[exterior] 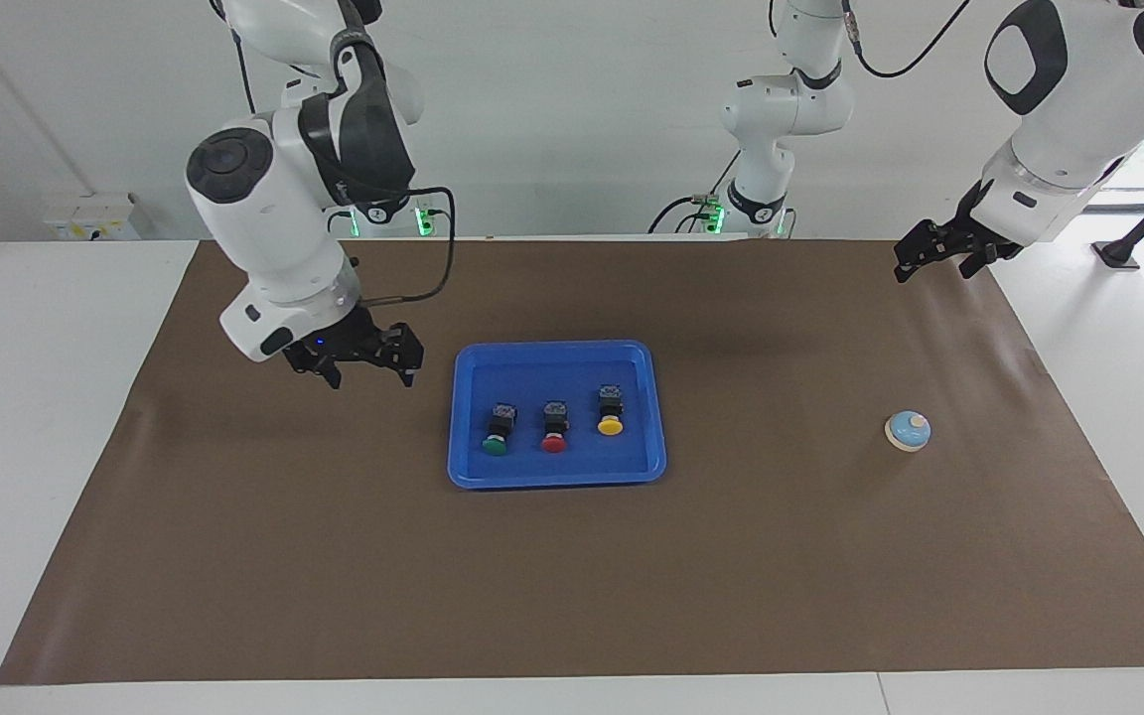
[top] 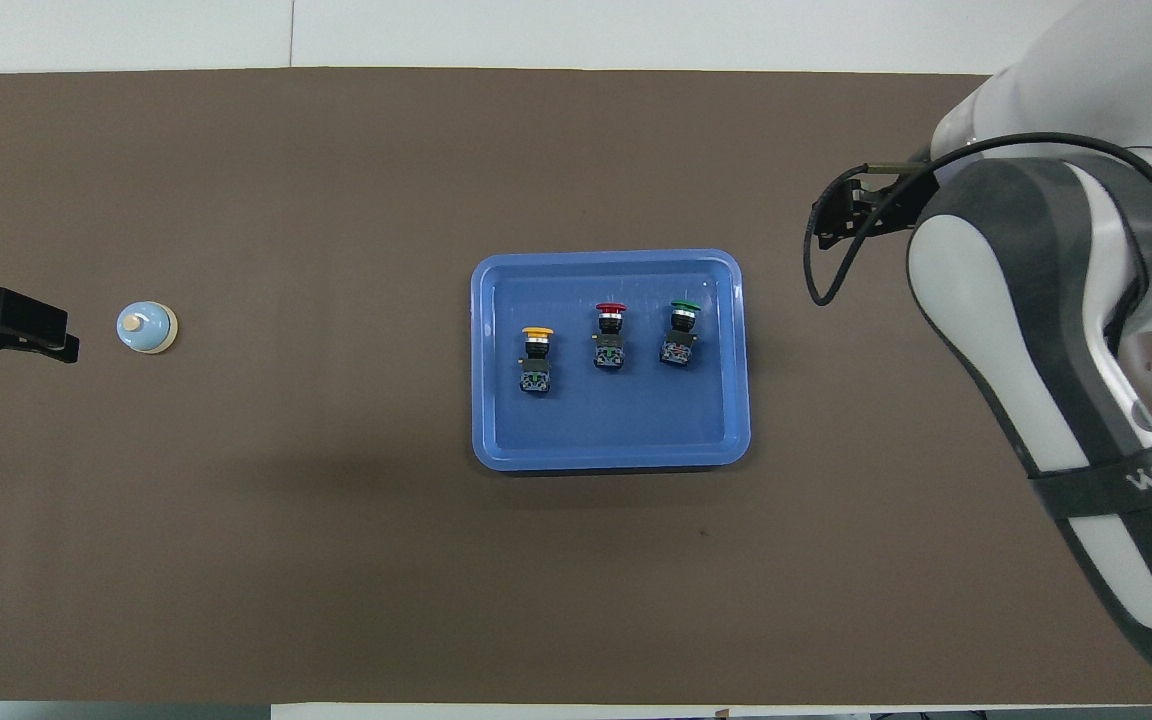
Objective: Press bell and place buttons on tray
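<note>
You've got the tray (exterior: 557, 472), a shallow blue plastic rectangle with rounded corners and a raised rim, sitting mid-table on the brown paper sheet (exterior: 572, 576). All three buttons lie inside it in a row, on their sides, apart from each other: the green button (exterior: 497, 435) toward the right arm's end, the red button (exterior: 554, 429) in the middle, the yellow button (exterior: 610, 412) toward the left arm's end. Each is a black blocky body with a round glossy cap, and the caps point away from the robots. The yellow one sits slightly nearer the robots than the other two.

The bell (exterior: 908, 431) is a small light-blue dome with a cream rim and knob, standing alone on the paper toward the left arm's end, well apart from the tray.

Your right gripper (exterior: 370, 372) hangs over bare paper beside the tray, toward the right arm's end; fingers spread apart, holding nothing. Your left gripper (exterior: 939, 260) is up over the paper's edge at the left arm's end, clear of the bell; you can't tell whether it's open or closed, and nothing shows in it.
</note>
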`<state>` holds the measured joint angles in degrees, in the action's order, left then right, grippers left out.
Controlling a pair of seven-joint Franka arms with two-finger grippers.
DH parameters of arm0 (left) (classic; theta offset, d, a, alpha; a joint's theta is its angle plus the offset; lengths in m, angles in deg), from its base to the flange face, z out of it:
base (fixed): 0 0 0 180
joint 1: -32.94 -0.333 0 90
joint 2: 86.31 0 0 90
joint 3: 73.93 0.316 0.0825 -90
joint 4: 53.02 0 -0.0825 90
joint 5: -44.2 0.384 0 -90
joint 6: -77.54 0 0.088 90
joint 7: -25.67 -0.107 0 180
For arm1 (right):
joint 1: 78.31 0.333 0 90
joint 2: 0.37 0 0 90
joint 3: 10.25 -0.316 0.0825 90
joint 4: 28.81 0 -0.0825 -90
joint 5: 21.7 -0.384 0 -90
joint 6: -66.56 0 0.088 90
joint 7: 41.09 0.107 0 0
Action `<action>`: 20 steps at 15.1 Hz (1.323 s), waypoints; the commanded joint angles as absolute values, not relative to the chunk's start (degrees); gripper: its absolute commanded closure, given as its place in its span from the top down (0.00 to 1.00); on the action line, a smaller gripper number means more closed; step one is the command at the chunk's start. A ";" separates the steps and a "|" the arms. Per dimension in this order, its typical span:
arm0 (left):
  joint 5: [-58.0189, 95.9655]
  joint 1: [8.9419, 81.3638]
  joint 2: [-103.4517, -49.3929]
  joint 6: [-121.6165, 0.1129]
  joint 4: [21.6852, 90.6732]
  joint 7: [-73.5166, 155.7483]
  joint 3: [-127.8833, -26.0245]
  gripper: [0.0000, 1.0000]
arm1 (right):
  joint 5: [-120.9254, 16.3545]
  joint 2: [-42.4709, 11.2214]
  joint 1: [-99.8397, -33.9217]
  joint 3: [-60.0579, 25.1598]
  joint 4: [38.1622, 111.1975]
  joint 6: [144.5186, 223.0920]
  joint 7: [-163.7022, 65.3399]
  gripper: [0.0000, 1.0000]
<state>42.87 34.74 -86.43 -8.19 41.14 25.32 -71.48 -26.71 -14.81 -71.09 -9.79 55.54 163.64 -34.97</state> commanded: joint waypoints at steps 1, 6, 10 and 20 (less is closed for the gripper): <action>42.88 34.08 -86.31 -7.18 40.58 25.67 -71.90 1.00 | -26.97 -10.14 -74.87 -10.25 56.97 159.12 -40.29 1.00; 42.88 34.08 -86.31 -7.18 40.58 25.67 -71.90 1.00 | -24.43 2.68 -77.95 -10.51 66.27 155.94 -43.12 1.00; 42.88 34.08 -86.31 -7.18 40.58 25.67 -71.90 1.00 | -21.09 4.46 -78.92 -12.18 66.99 153.05 -44.78 1.00; 42.88 33.29 -88.68 -20.62 49.61 25.32 -71.29 0.00 | -20.29 2.62 -82.35 -15.61 62.79 149.98 -46.19 1.00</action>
